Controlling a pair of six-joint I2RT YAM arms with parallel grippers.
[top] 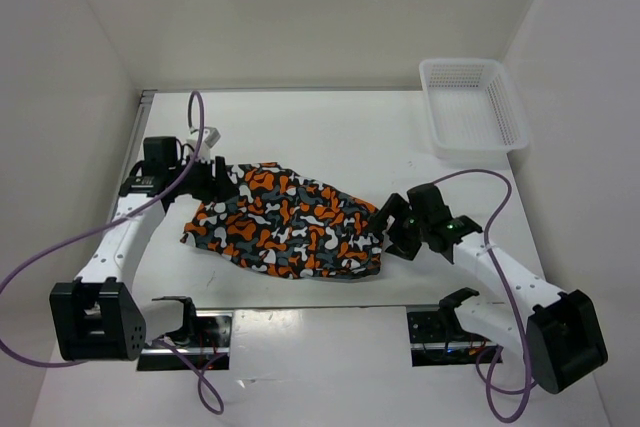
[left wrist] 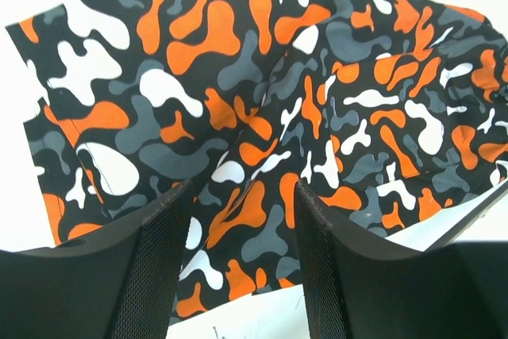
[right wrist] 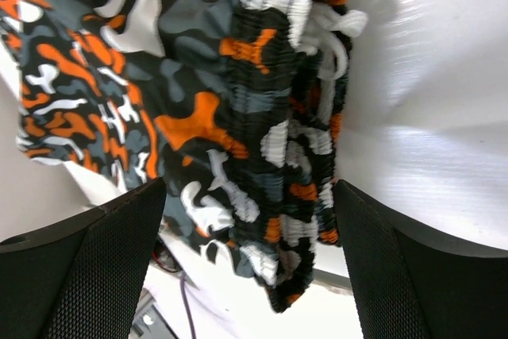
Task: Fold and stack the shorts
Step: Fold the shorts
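- From my seat at the top cam, the shorts (top: 290, 225) are lying in a loose, rumpled heap in the middle of the table (top: 330, 137), stretched left to right between the two arms. Not folded yet.
- The left gripper (top: 222, 185) sits at the far-left edge of the shorts. On the left wrist cam its fingers (left wrist: 151, 267) are spread apart, with camo cloth showing in the gap and running off under both of them. It looks released to me and isn't pinching anything.
- The right gripper (top: 390, 229) is at the right end of the shorts, right up against the fabric.
- The right wrist cam shows those fingers (right wrist: 103, 267) spread wide too. The gathered elastic waistband (right wrist: 270, 117) runs down between them without being squeezed. So that hand is released as well.
- A white drawstring (right wrist: 337, 33) is bunched at the top of the waistband, on the side toward bare table.
- The white mesh basket (top: 470, 112) sits in the far-right corner, well apart from the shorts and both grippers.
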